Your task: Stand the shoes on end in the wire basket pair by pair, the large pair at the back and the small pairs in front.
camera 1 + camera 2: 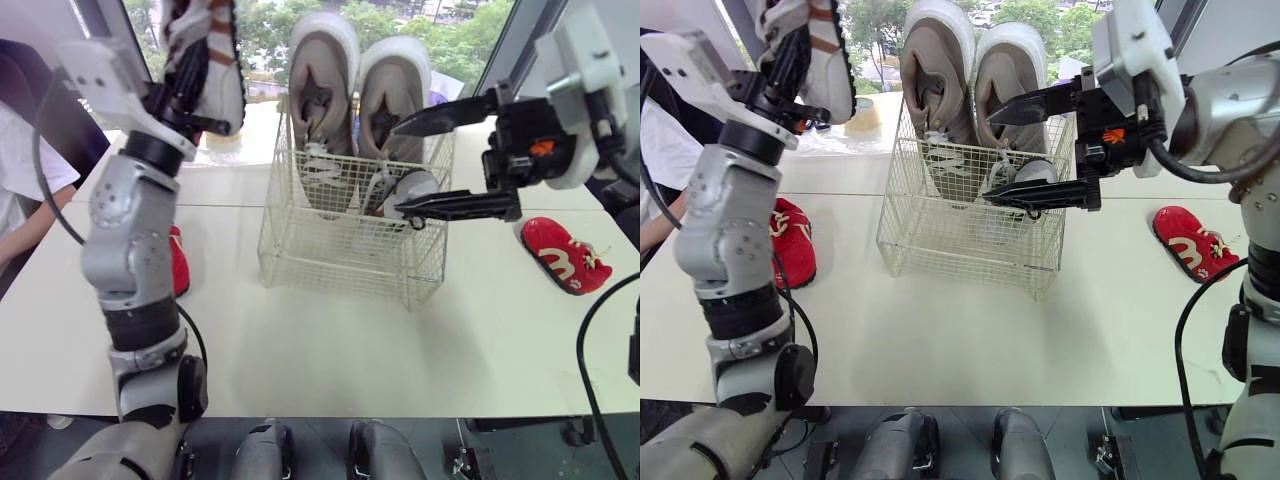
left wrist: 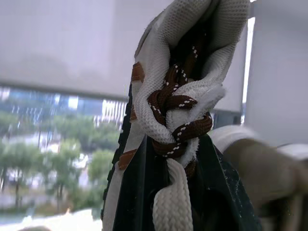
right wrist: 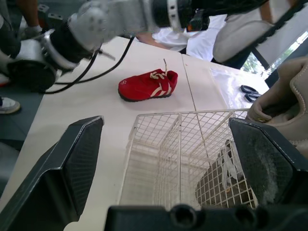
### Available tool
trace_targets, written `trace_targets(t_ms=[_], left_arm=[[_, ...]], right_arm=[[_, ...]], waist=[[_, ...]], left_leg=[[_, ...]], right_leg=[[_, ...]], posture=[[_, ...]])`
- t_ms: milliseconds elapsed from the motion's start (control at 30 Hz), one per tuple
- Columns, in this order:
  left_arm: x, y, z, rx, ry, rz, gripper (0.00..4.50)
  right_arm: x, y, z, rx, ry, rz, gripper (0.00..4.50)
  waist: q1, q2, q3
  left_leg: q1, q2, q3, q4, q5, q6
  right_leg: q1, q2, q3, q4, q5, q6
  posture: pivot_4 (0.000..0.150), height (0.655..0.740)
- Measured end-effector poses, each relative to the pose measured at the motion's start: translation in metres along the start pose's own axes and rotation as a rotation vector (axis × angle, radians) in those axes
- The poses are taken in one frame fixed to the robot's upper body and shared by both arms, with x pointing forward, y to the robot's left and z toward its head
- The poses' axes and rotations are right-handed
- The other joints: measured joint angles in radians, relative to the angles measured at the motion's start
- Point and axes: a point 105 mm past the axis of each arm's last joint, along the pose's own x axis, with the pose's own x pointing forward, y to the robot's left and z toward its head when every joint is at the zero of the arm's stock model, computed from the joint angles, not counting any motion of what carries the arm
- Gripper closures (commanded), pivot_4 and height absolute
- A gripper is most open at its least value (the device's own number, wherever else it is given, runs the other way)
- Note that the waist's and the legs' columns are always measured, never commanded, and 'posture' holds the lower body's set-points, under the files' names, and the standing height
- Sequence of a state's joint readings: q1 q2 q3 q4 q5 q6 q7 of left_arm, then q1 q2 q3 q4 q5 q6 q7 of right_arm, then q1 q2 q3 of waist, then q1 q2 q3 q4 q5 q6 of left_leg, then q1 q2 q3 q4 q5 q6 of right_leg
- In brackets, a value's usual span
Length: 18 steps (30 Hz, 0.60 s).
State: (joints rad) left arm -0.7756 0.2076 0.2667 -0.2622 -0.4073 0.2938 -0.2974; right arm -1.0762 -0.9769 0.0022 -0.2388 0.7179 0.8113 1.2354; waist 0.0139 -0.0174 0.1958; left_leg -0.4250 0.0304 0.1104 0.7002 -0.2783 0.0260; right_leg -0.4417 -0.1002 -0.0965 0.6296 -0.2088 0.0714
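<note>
A white wire basket [image 1: 335,250] stands mid-table. Two large grey shoes [image 1: 322,80] stand on end against its back wall. A smaller pale shoe [image 1: 408,188] sits low in the basket's right side. My left gripper [image 1: 192,95] is raised high, left of the basket, shut on a white shoe with brown laces [image 2: 178,101], gripped at the laces. My right gripper [image 1: 398,168] hangs open at the basket's right front, one finger above the other, nothing between them. One red shoe [image 1: 560,255] lies on the table to the right, another red shoe [image 1: 178,262] to the left.
A person in a white sleeve [image 1: 25,165] sits at the table's left edge. Scissors [image 3: 250,90] lie on the table at the back left of the basket. Bare tabletop [image 1: 330,350] stretches in front of the basket.
</note>
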Motion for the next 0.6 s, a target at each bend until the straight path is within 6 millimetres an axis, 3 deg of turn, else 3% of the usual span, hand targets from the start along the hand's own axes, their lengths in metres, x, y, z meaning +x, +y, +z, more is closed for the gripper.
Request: trace_targets(t_ms=[233,367,600], left_arm=[[-0.017,-0.024,-0.023,-0.002,-0.013,-0.020,4.49],[-0.020,-0.046,-0.028,-0.001,-0.082,-0.082,4.49],[-0.023,-0.071,-0.057,-0.033,-0.091,-0.142,4.49]], right_arm=[[0.001,-0.004,-0.003,0.011,0.018,0.015,0.00],[0.003,-0.005,-0.001,0.004,0.015,0.023,0.00],[0.004,-0.003,-0.004,0.028,0.033,0.029,0.00]], waist=[[-0.002,0.000,0.000],[0.001,0.000,0.000],[-0.001,0.000,0.000]], left_leg=[[0.000,0.001,0.000,0.000,-0.002,0.003],[0.000,0.001,0.000,0.000,-0.003,0.005],[0.000,0.001,0.000,0.000,-0.004,0.006]], right_leg=[[-0.001,0.001,0.000,0.001,0.000,0.000],[-0.001,0.001,0.000,0.000,0.000,0.000],[-0.001,0.001,0.000,0.000,0.000,0.000]], posture=[[0.150,0.7400],[0.150,0.7400],[0.150,0.7400]])
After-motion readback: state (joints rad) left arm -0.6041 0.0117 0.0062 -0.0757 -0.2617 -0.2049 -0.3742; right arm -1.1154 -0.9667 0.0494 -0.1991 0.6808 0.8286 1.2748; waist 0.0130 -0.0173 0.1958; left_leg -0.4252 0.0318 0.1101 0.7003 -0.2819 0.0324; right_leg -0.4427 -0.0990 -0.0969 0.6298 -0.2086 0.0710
